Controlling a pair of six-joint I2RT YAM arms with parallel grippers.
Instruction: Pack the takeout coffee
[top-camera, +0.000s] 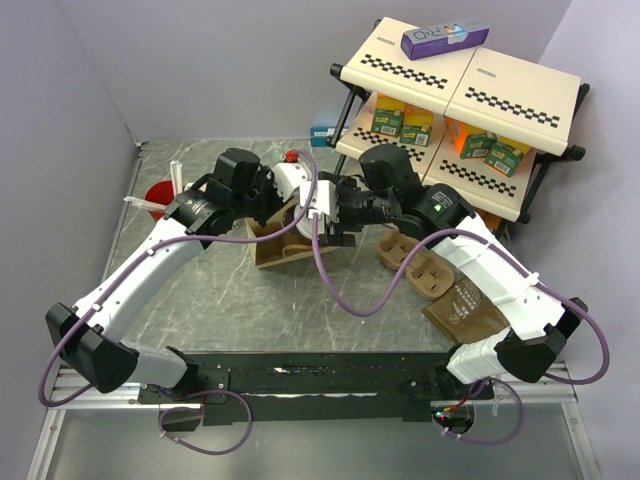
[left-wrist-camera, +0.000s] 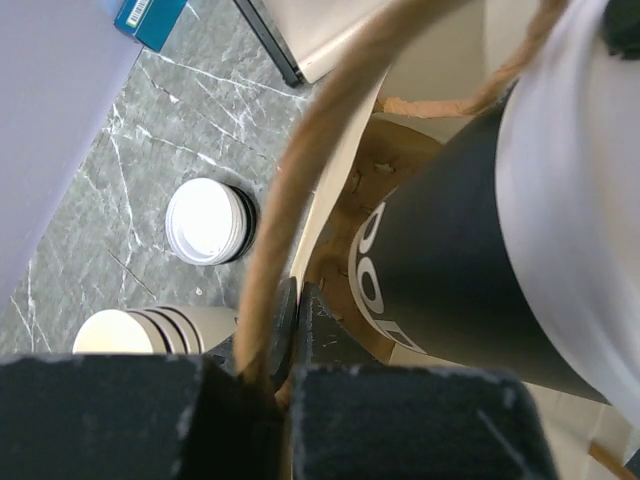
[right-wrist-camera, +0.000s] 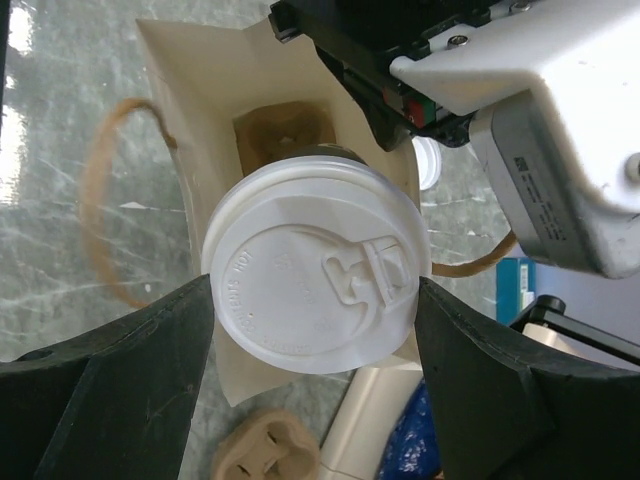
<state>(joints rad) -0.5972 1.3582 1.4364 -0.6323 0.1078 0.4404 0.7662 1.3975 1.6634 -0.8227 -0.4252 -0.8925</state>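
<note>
The takeout coffee (right-wrist-camera: 315, 275) fills the mouth of the paper bag (right-wrist-camera: 180, 90), with the right gripper (right-wrist-camera: 315, 300) flanking it and the left gripper (left-wrist-camera: 292, 310) pinching a handle (left-wrist-camera: 300, 170). A shelf rack (top-camera: 470, 90) blocks the far right corner of the tabletop (top-camera: 230, 310); its near-left stretch lies open.

two arms (top-camera: 150, 265) (top-camera: 490, 265), one white lid (right-wrist-camera: 315, 270) (left-wrist-camera: 205, 222)

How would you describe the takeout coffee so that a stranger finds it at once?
On the marble table, find the open paper bag in the middle. The takeout coffee is in its mouth, between the fingers of the right end effector. Its body is dark, its lid white; unlike the dark and the cream lidless cups, it is not on the table.
</note>
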